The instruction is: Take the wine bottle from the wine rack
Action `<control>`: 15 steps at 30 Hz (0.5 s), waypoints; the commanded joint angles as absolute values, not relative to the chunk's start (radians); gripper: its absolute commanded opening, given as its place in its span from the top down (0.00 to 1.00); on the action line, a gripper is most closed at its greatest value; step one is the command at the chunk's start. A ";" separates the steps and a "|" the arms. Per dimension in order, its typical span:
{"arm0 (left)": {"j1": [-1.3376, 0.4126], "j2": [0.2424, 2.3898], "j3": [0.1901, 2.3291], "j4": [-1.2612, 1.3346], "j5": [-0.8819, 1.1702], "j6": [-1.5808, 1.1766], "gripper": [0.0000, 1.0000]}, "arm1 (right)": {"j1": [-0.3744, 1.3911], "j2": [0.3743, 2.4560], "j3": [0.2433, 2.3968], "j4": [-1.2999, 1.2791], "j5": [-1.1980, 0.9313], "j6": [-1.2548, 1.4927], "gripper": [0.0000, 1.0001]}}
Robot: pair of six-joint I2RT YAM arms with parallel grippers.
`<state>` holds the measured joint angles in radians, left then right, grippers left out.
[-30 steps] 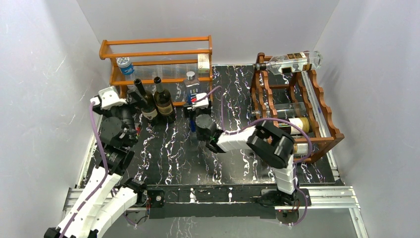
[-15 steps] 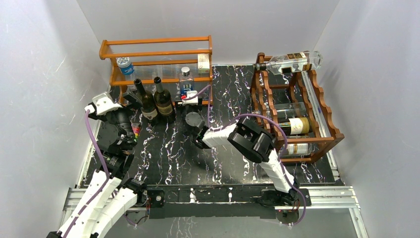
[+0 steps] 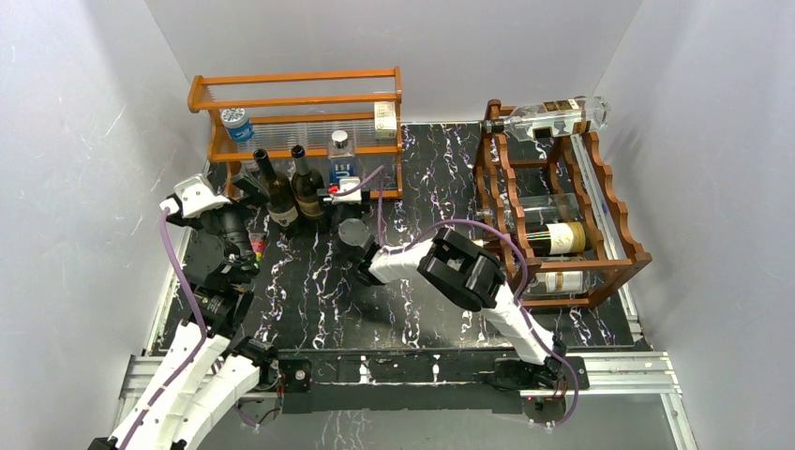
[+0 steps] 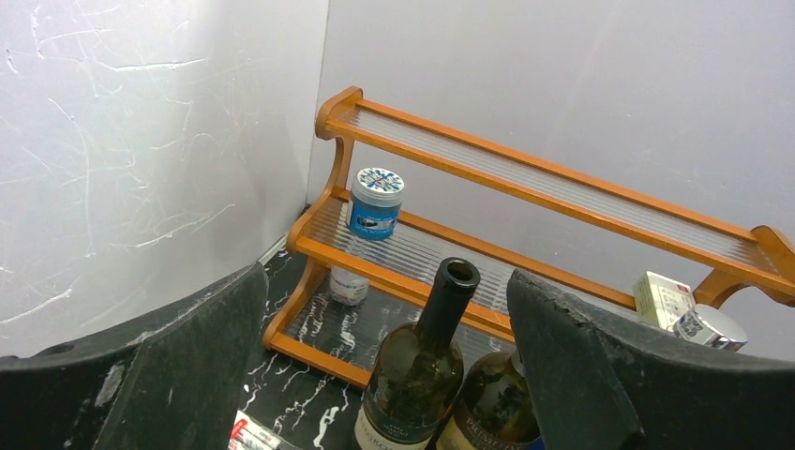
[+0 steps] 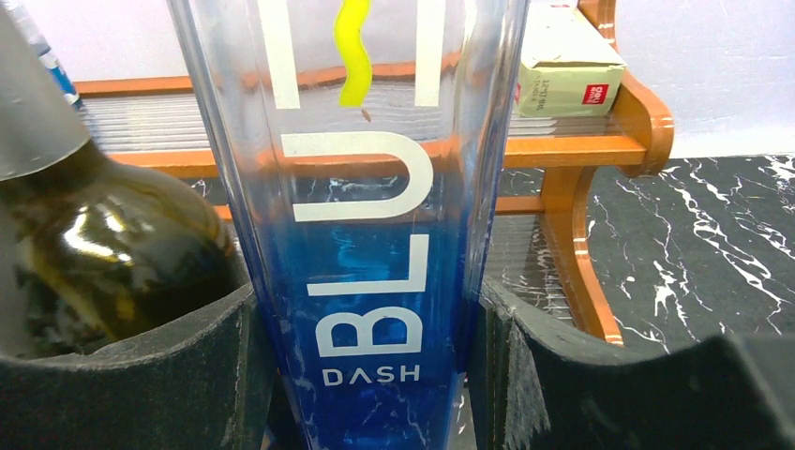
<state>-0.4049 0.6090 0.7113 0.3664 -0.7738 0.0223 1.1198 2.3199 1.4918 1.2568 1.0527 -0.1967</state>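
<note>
The dark reddish-brown wine rack (image 3: pixel 614 217) stands at the right. A clear bottle (image 3: pixel 555 117) lies across its top, and two labelled wine bottles (image 3: pixel 553 237) lie in lower tiers. My right gripper (image 3: pixel 343 194) is far from the rack, by the orange shelf. It is shut on an upright clear-and-blue bottle (image 5: pixel 370 234) lettered "BLU DASH", with its silver cap (image 3: pixel 339 142) showing in the top view. My right gripper's pads (image 5: pixel 220 375) press both sides of the bottle. My left gripper (image 4: pixel 384 281) is open and empty, facing two dark upright wine bottles (image 4: pixel 427 366).
A lighter orange shelf (image 3: pixel 295 101) with clear slats stands at the back left, holding a blue-lidded jar (image 3: pixel 237 124) and a small box (image 3: pixel 383 115). The two dark bottles (image 3: pixel 292 192) stand before it, close left of the blue bottle. White walls enclose the marbled black table (image 3: pixel 319 281).
My right gripper has carried the blue bottle leftward along the shelf front, closer to the dark bottles. My left gripper drew back to the left early on and has since held still.
</note>
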 commanded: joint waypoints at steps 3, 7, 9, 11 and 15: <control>-0.402 0.612 0.710 0.403 -0.772 0.009 0.02 | 1.145 2.331 1.619 1.433 1.084 -0.240 0.94; -0.402 0.613 0.708 0.402 -0.772 0.009 0.02 | 1.149 2.355 1.645 1.421 1.089 -0.266 0.80; -0.402 0.616 0.708 0.403 -0.772 0.010 0.02 | 1.149 2.366 1.654 1.431 1.102 -0.292 0.61; -0.402 0.618 0.708 0.403 -0.773 0.011 0.02 | 1.150 2.367 1.649 1.447 1.104 -0.322 0.43; -0.402 0.621 0.708 0.403 -0.770 0.010 0.02 | 1.153 2.331 1.594 1.448 1.087 -0.359 0.21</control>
